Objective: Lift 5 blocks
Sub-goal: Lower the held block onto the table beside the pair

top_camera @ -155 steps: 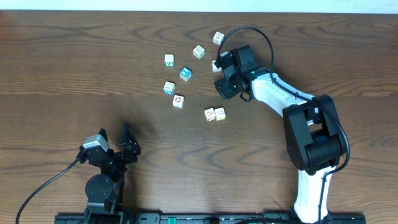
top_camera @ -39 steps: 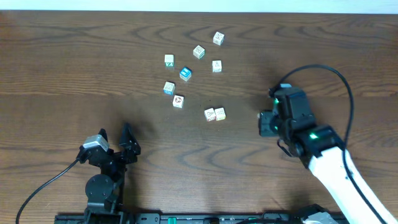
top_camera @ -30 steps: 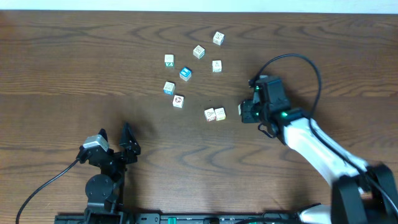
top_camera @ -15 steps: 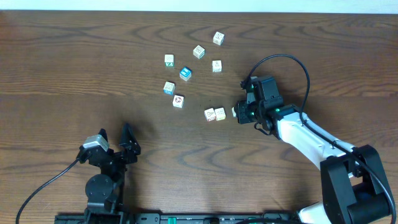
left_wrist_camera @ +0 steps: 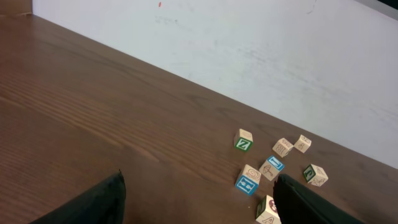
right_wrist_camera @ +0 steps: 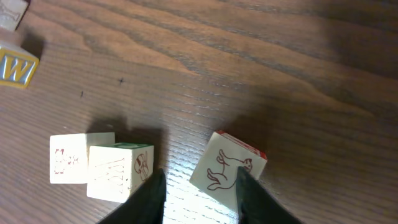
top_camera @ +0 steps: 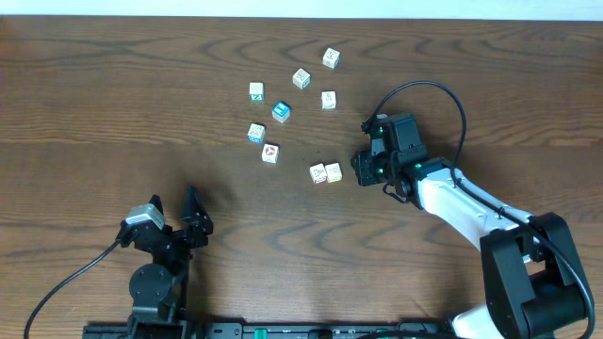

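Several cream picture blocks lie scattered at the table's middle back. A touching pair (top_camera: 326, 173) is nearest the right arm, and a red-ring block (top_camera: 270, 153) lies further left. My right gripper (top_camera: 359, 170) hangs low just right of that pair. In the right wrist view a block with a red horse drawing (right_wrist_camera: 225, 168) rests on the wood between the fingers of the right gripper (right_wrist_camera: 200, 196). The right finger touches it and the left finger stands clear, so the jaws are open. My left gripper (top_camera: 176, 209) stays open at the front left with nothing in it.
A bright blue-topped cube (top_camera: 281, 111) and a teal-edged white cube (top_camera: 256, 133) sit among the blocks. The pair, with a green-topped block (right_wrist_camera: 119, 171), lies just left of my right fingers. The left wrist view shows a white wall (left_wrist_camera: 249, 50) behind the table.
My right arm swung left and came down beside the pair of blocks. Its jaws have widened around the horse block. The left arm has not moved.
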